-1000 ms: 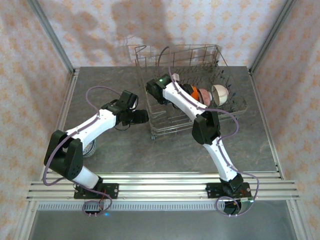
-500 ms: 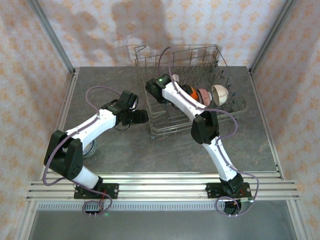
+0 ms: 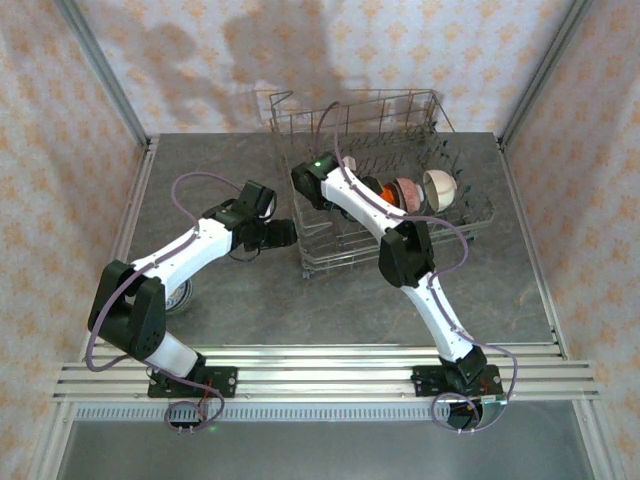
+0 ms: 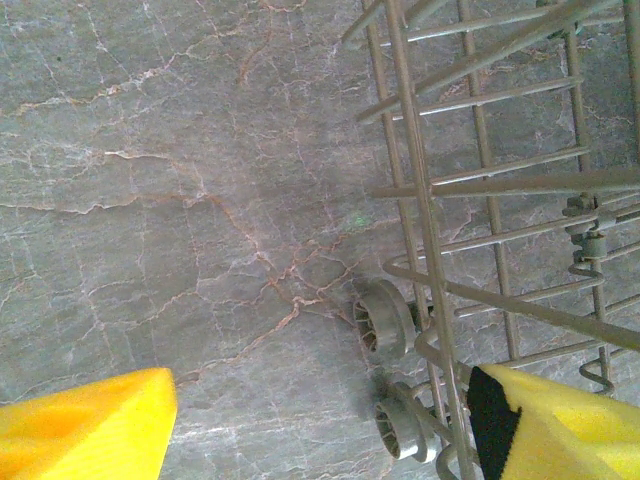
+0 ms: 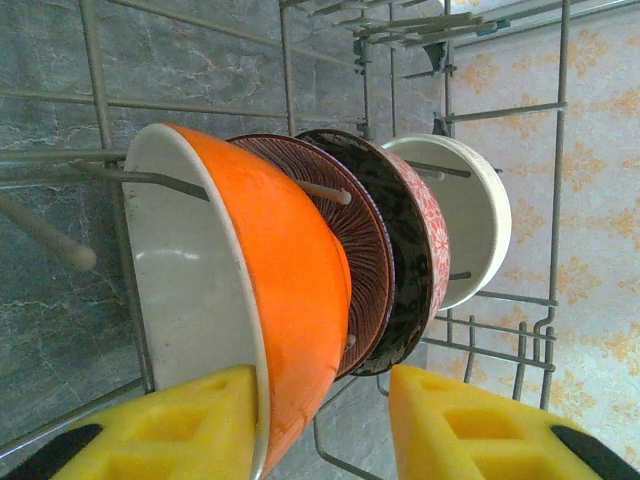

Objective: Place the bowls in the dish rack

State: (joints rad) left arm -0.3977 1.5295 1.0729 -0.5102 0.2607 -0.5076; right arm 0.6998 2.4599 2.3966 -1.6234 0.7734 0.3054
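Bowl point(image 5: 300, 300) rim within parted right hand point(image 5: 320, 428)

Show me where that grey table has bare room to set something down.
Bare grey stone tabletop lies right of the large grey wire dish rack; also in front of it, between the left arm and the right arm, and in the far-left corner. It is crowded inside the rack, where round ceramic bowls stand packed on edge.

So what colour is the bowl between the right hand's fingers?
The bowl is bright orange outside, cream inside; clearest in the right wrist view.
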